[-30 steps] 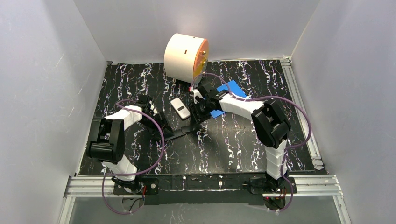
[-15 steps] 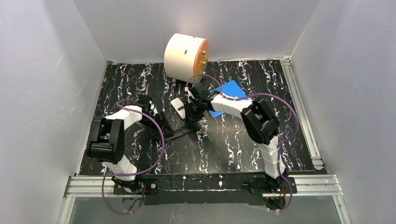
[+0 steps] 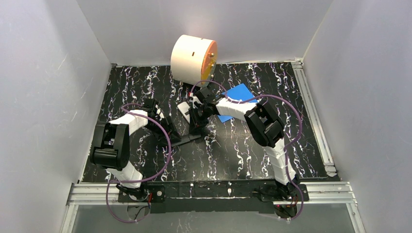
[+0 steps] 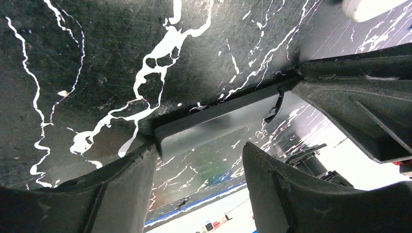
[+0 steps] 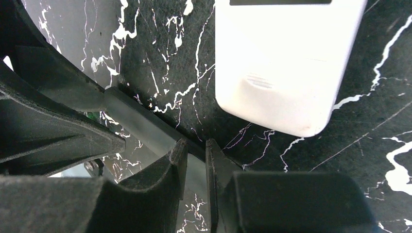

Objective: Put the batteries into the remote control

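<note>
I'm watching the dark remote (image 4: 218,119) lying flat on the table (image 3: 233,145). Its long axis is running from the left gripper (image 4: 199,148) up and away toward the right gripper (image 5: 196,145) — each arm is sitting at one end of it. The left jaws are standing wide apart and straddling the near end. One finger (image 4: 131,179) is seeming to touch the corner, and the other is hanging clear of the slab. The right jaws are drawn almost together, and the remote's thin edge is running straight under the slit between them, so I'm reading that as fingertips resting on top of the far end. The white remote (image 5: 286,63) is lying just beside the right fingers, with nothing touching it. I'm not finding the batteries in any view — they are either hidden or too small to call. I'm judging that the coming move is turning on the right arm's fingers at that far edge.
</note>
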